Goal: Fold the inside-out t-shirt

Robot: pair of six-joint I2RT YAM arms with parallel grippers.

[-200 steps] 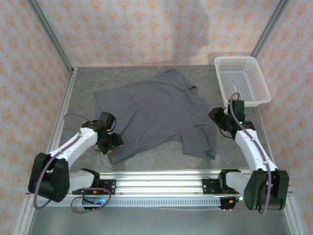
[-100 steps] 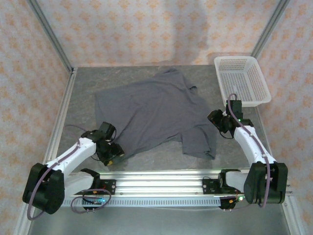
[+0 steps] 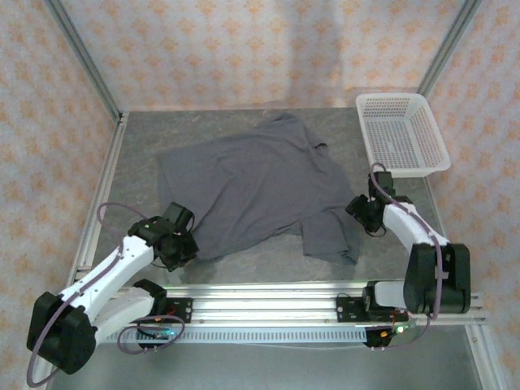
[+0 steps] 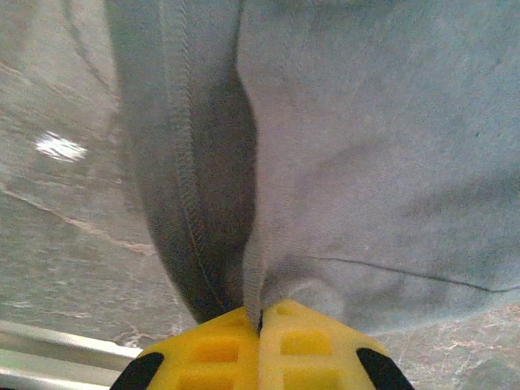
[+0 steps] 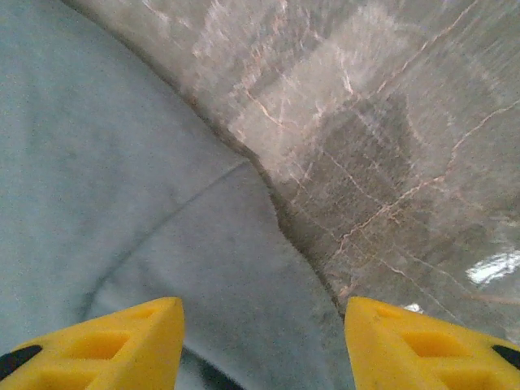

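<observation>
One near-left hem corner of the inside-out t-shirt (image 3: 260,191), spread across the table (image 3: 138,146), is being pinched by the left gripper (image 4: 260,313); the right gripper (image 5: 264,325) is being held parted astride the right edge.

Surface: grey marbled table (image 3: 138,154) | Centre: slate-grey t-shirt (image 3: 260,187), spread out, rumpled at near right | Far-right corner: white mesh basket (image 3: 391,96), apart from shirt

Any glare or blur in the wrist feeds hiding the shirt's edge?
Left wrist: one small glare patch on the table, clear of the t-shirt, whose hem stitching reads sharp. Right wrist: slightly soft, glare at lower right, cloth edge traceable.
</observation>
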